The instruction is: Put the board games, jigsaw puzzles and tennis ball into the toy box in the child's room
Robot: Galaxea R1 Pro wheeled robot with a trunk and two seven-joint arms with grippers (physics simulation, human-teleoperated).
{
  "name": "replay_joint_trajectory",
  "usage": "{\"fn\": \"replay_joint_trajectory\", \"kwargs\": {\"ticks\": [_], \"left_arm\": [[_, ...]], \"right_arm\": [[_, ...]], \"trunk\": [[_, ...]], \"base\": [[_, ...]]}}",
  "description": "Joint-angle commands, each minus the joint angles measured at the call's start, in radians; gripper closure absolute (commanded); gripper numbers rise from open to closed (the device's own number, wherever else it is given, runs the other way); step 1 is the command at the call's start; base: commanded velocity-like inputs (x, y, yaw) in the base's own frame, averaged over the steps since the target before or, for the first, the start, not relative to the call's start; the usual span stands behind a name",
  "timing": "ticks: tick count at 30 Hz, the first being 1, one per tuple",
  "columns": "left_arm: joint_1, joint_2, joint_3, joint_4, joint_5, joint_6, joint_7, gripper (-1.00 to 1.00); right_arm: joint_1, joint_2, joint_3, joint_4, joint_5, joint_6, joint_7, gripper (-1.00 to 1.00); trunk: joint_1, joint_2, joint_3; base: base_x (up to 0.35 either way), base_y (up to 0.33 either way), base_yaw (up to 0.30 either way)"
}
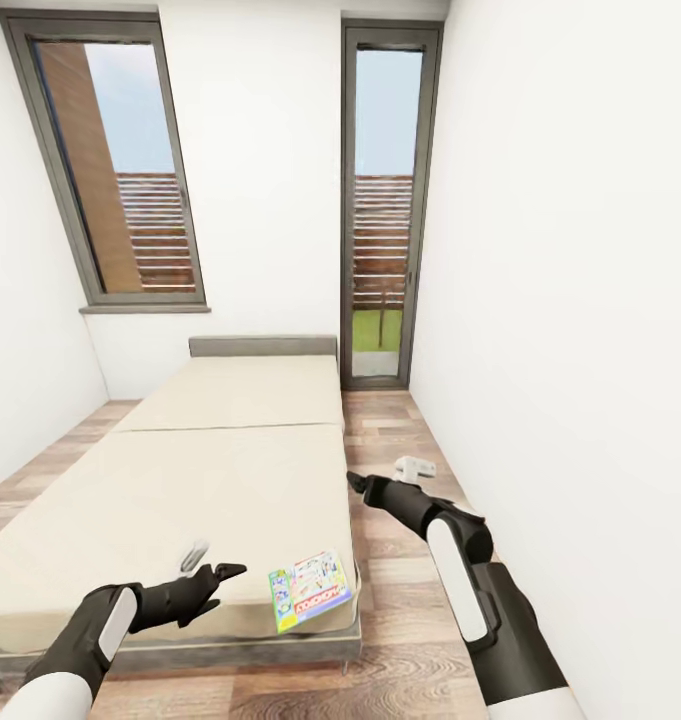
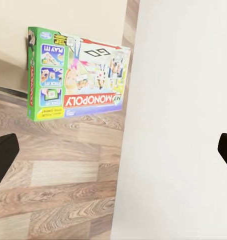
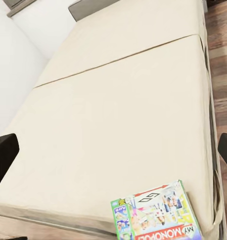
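The Monopoly game (image 1: 311,590) lies flat at the bed's (image 1: 180,480) near right corner, so the left fingers (image 1: 212,582), wide open and empty, should come low from the side and pinch its edge.

White walls (image 1: 570,300) enclose the space on three sides; wood-plank floor (image 1: 400,460) in brown and grey tones, planks running crosswise in the head view; tilted dark-framed window (image 1: 110,165) at far left, grey sill (image 1: 145,308) beneath it; tall narrow glazed door (image 1: 382,200) at far right, reaching the floor; outside, brown slatted fencing (image 1: 382,240), a wooden post (image 1: 90,170), a strip of green grass (image 1: 378,330), pale blue sky (image 1: 385,105).
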Motion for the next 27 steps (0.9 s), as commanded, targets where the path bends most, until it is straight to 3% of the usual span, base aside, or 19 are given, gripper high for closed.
{"fn": "replay_joint_trajectory", "kwargs": {"ticks": [1, 12, 27], "left_arm": [[-0.001, -0.003, 0.003, 0.001, -0.001, 0.003, -0.003, -1.0], [-0.002, -0.006, 0.005, 0.007, 0.004, -0.004, -0.003, -1.0], [-0.002, -0.003, 0.009, 0.008, 0.007, 0.006, -0.004, -1.0]], "right_arm": [[-0.001, 0.0, -0.002, -0.005, -0.001, 0.008, 0.001, -1.0], [0.002, -0.021, -0.029, -0.033, -0.06, 0.015, 0.015, -1.0], [0.003, -0.021, -0.027, -0.033, -0.067, 0.013, 0.016, -1.0]], "trunk": [[0.004, -0.008, -0.004], [0.046, -0.085, -0.039], [0.104, -0.19, -0.086]], "base": [[0.0, 0.0, 0.0], [0.0, 0.0, 0.0], [0.0, 0.0, 0.0]]}}
